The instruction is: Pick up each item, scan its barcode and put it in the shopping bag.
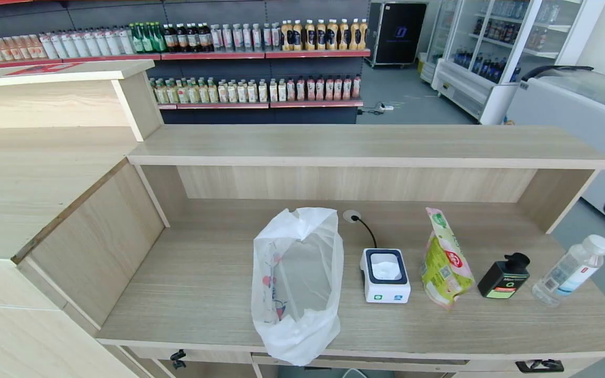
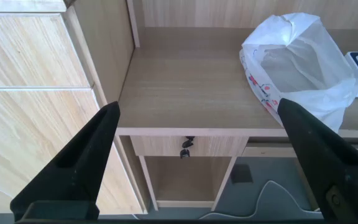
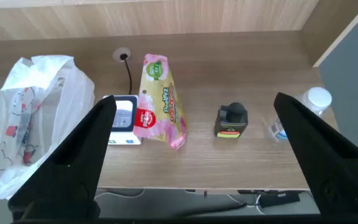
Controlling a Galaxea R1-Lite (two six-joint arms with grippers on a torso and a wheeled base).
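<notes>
Spread, empty: left fingers (image 2: pixel 79 162), right fingers (image 3: pixel 73 162). Risk of knocking snack pouch (image 1: pixel 445 260) onto scanner (image 1: pixel 385 269), nudging clear bottle (image 1: pixel 570 270) off worktop (image 1: pixel 202 283) edge, snagging limp shopping bag (image 1: pixel 297 278) rim.

Left end effector (image 2: pixel 197 104): two matte black, wedge-shaped fingers (image 2: pixel 79 165) tapering to blunt tips. Right end effector (image 3: pixel 194 101) matches: black, flat-faced, tapered fingers.

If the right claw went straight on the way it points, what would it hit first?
Probably the bare counter, in the gap between the snack pouch and the small black bottle; the open right claw aims there, though depth is unclear.
</notes>
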